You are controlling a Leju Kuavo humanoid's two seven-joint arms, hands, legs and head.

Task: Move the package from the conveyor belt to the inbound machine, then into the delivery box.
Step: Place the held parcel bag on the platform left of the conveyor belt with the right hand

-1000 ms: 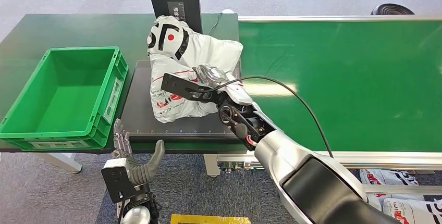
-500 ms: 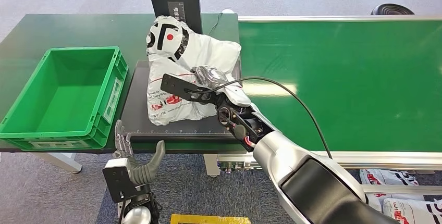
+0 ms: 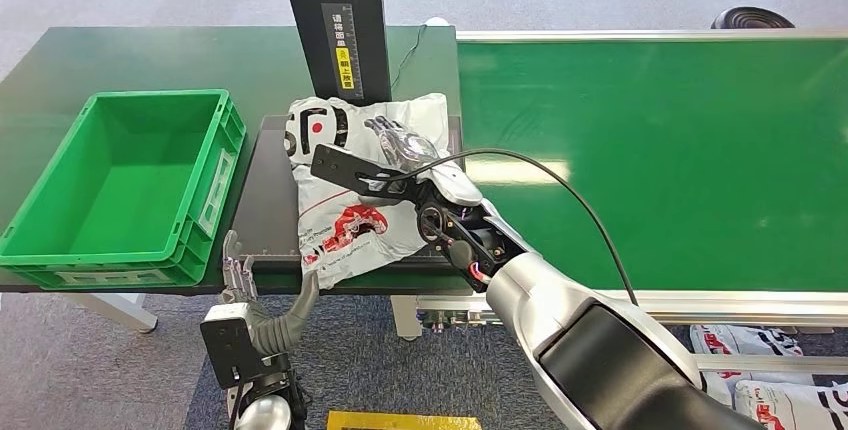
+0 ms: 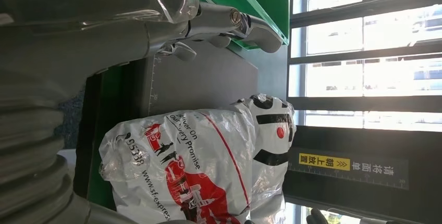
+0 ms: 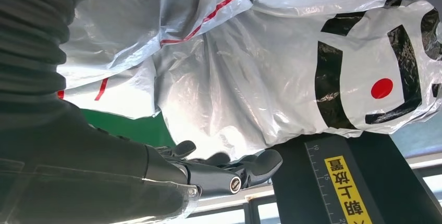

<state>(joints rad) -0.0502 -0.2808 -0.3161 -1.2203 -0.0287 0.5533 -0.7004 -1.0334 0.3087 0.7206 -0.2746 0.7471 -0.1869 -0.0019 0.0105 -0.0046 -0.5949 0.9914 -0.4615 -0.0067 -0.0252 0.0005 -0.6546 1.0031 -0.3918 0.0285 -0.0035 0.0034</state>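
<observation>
On the inbound machine's black platform [image 3: 268, 212] we lay the package [image 3: 355, 220] flat for scanning — right hand [image 3: 400, 150] unclenched above it, holding nothing — left hand [image 3: 262, 295] spread, waiting below.

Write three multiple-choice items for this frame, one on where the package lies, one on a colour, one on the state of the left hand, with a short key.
1. Where does the package lie?
A. Inside the crate
B. On the black platform of the inbound machine
C. Far out on the conveyor belt

2. What colour is the crate?
A. Green
B. Blue
C. Grey

3. What is the state of the left hand?
A. Holding the package
B. Resting inside the crate
C. Open and holding nothing, below the table edge

Key: 1 B, the white bag rests on the black platform in front of the dark post, with the right hand at it. 2 A, the walls and floor of the crate are green. 3 C, in the head view its fingers are apart with nothing between them.
</observation>
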